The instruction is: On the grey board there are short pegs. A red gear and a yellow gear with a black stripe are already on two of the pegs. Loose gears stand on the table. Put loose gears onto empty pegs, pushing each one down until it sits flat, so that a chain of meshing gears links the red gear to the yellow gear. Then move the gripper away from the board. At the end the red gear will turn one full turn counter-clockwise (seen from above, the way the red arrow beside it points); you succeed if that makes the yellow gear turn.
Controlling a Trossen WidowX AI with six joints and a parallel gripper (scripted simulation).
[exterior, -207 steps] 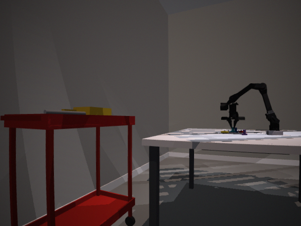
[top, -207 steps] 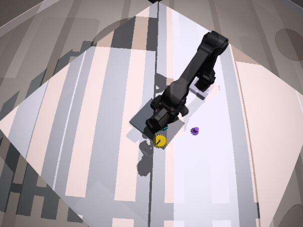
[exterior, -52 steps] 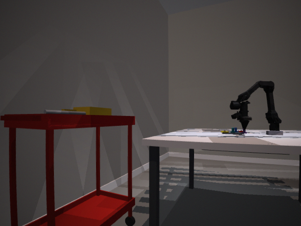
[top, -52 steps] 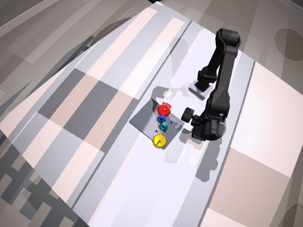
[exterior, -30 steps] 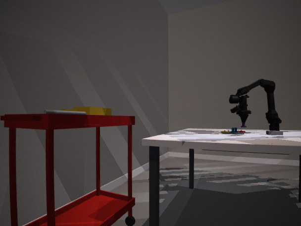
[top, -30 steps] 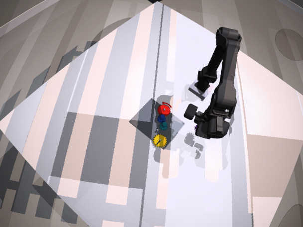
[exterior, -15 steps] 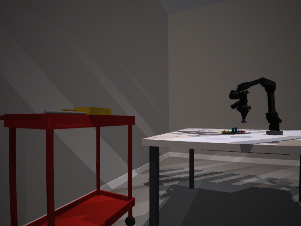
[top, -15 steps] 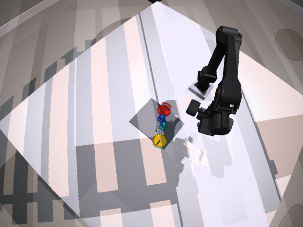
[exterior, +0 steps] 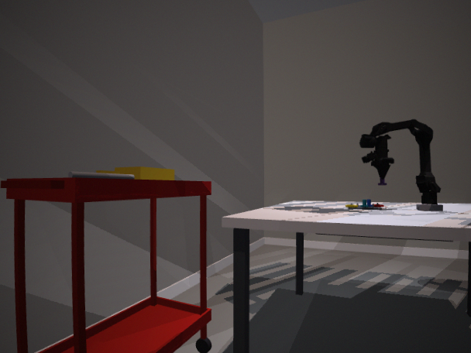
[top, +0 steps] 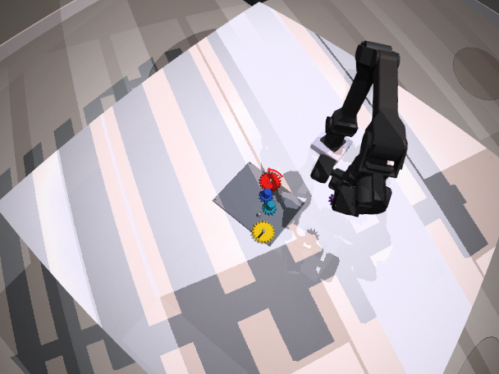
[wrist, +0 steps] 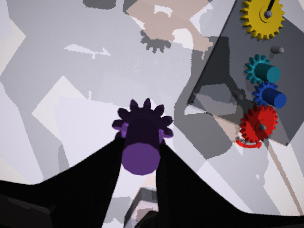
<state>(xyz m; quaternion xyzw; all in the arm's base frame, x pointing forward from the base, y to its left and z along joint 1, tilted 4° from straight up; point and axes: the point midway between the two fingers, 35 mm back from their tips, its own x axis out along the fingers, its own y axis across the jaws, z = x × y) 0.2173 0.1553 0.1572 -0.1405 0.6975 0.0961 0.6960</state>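
Had the purple gear (top: 331,199) (exterior: 382,183) (wrist: 145,120) clamped in the pincer (top: 337,199) (exterior: 382,178) (wrist: 142,148), closed down to a narrow gap, well above the bench (top: 176,172) (exterior: 348,229) (wrist: 75,95), right of centre up top. Already got 2 loose gears, blue (top: 267,193) (exterior: 369,202) (wrist: 273,96) and teal (top: 270,206) (exterior: 364,203) (wrist: 265,72), onto the grey board (top: 234,197) (exterior: 387,209) (wrist: 295,75), between red (top: 267,182) (exterior: 378,206) (wrist: 257,124) and yellow (top: 263,234) (exterior: 352,206) (wrist: 260,20). Couldn't confirm full seating. Probably needed just 1 more, on the bare peg (top: 258,214) (wrist: 276,50) near yellow, then backing off. As for containers, saw only a red cart (exterior: 143,190) at lower left of the exterior view, carrying a yellow box (exterior: 151,173) and something long and grey (exterior: 101,176) on top.
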